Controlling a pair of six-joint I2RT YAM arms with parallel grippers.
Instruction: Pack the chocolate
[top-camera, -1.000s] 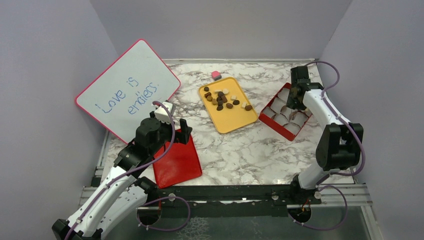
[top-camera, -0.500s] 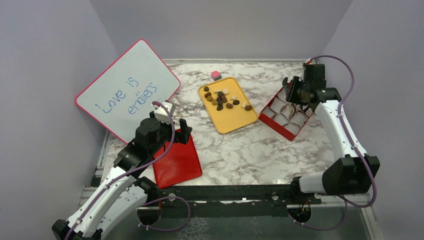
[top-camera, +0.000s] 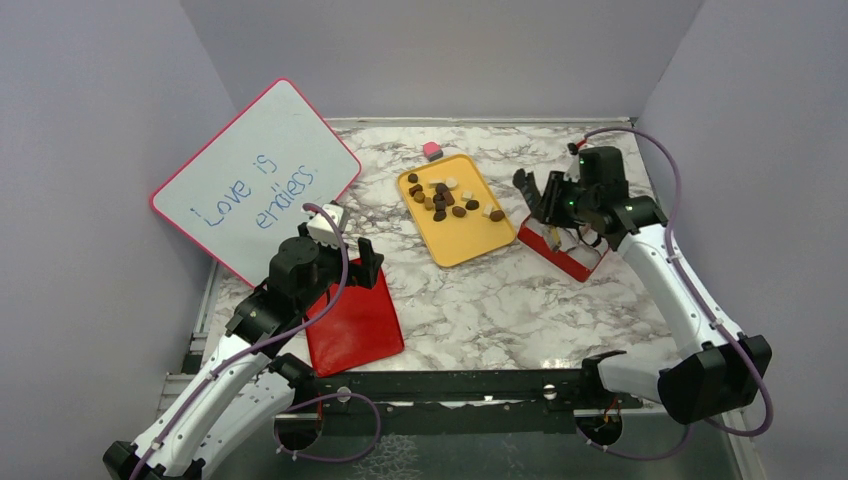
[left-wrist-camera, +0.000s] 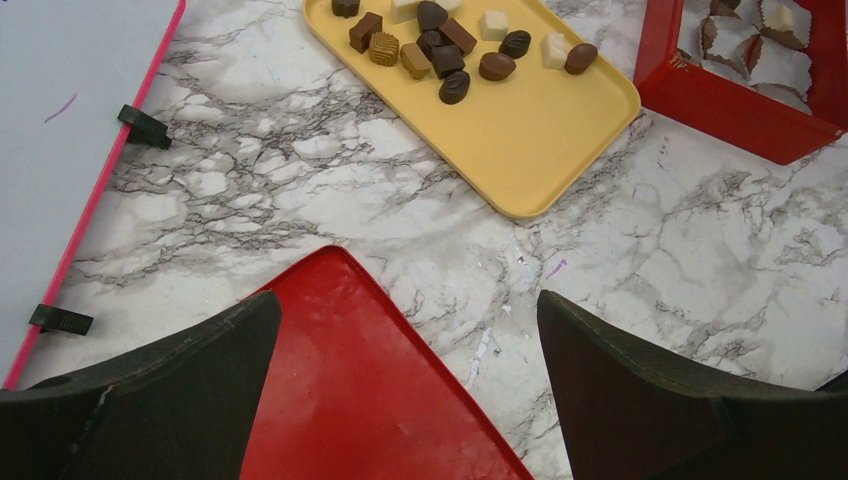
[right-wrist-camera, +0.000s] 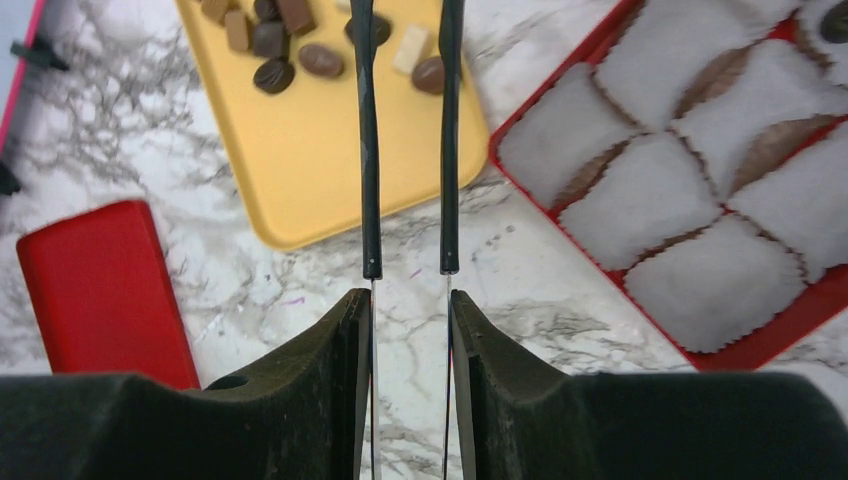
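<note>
Holding a pair of tongs, the right gripper hovers beside the chocolate.

Two arms, white link shells, black joint housings. Left arm: lavender cable looping from base up along links to wrist; small white camera block atop wrist. Right arm: same white-and-black build, lavender cable arcing over wrist, second loop at base beside black mounting rail; green light on wrist housing. Left gripper: thick matte-black wedge fingers, scuffed edges. Right gripper: black wedge fingers holding metal tongs with thin dark tips, slightly bent.
</note>
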